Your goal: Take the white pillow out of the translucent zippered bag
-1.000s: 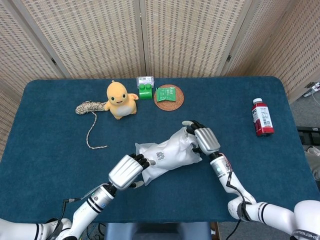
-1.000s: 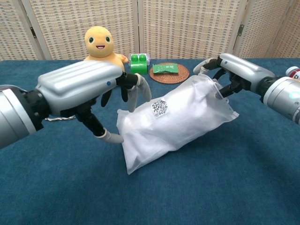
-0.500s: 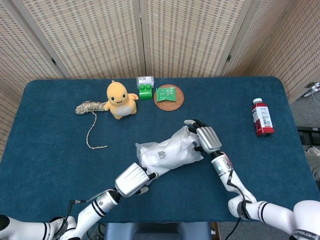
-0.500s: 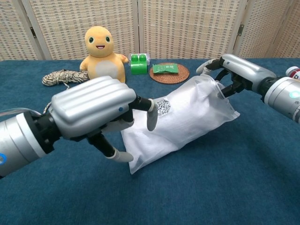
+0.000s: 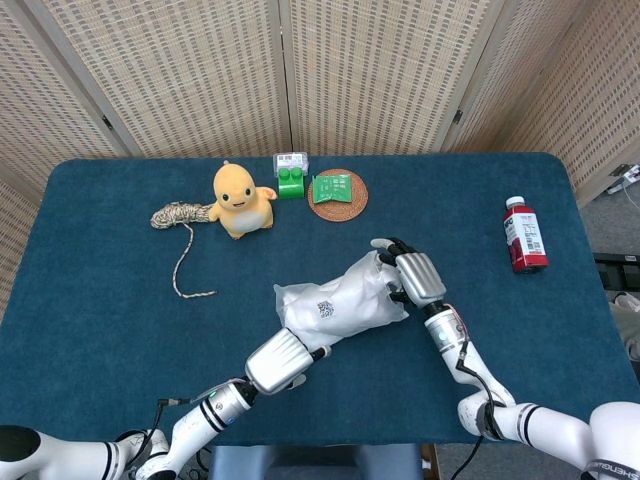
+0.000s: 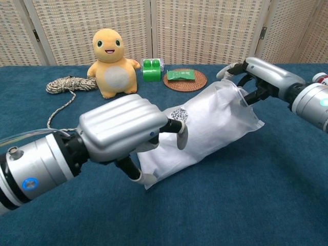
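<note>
Change: left hand has advanced along the counter toward the near end of the bag and now sits against it; one second ago it stood off at the bag's 9 o'clock side with fingers spread.
Left hand: fingers curled around the bag's near corner, thumb below and other fingers on top; whether they actually clamp the film cannot be told. Head view shows it at the bag's 7 o'clock end.
Right hand: fingers closed on the far, 2 o'clock end of the bag, holding it; position unchanged.
Translucent zippered bag: lies diagonally on the counter between the two hands, far end raised slightly.
White pillow: fully inside the bag, filling it.
Code label: on the bag's upper face, just beside the left fingers.
Other items: yellow plush toy and coiled rope at 11 o'clock; red bottle at 3 o'clock, well apart.
</note>
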Controlling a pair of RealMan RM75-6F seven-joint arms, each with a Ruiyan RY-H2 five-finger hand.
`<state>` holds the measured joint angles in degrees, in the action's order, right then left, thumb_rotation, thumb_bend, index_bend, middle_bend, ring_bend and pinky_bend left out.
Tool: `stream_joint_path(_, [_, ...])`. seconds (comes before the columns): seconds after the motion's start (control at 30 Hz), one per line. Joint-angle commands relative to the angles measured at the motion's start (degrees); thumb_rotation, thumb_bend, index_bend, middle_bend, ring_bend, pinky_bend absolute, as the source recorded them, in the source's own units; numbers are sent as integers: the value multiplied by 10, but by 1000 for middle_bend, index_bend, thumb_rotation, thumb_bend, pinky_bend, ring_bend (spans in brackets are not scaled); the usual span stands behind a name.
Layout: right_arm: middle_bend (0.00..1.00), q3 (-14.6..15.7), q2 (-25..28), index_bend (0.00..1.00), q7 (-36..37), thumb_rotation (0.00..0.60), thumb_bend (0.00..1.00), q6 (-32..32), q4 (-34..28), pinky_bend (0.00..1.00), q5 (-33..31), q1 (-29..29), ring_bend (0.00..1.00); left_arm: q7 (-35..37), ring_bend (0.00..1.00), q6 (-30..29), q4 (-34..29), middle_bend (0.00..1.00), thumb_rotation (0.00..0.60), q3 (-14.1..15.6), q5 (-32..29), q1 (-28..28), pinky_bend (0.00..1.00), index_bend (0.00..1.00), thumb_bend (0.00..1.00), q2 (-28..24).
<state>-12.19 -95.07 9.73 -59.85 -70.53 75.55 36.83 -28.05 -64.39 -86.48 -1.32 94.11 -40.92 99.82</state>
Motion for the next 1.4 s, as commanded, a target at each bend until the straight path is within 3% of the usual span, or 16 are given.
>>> stream_joint_path(0.03, [211, 0, 1, 662, 1, 600, 544, -1, -1, 292, 0, -1, 123, -4, 925, 5, 6, 1000, 600, -1, -4, 0, 947, 394, 65, 7])
stream_joint_path(0.8, [211, 1, -2, 662, 7, 600, 550, 5, 5, 292, -1, -3, 123, 5, 930, 21, 92, 1000, 600, -12, -18, -6, 954, 462, 65, 69])
stream_joint_path(1.4, [211, 2, -3, 662, 13, 600, 553, 6, 8, 292, -1, -5, 123, -19, 930, 25, 101, 1000, 600, -11, -39, 3, 954, 465, 65, 58])
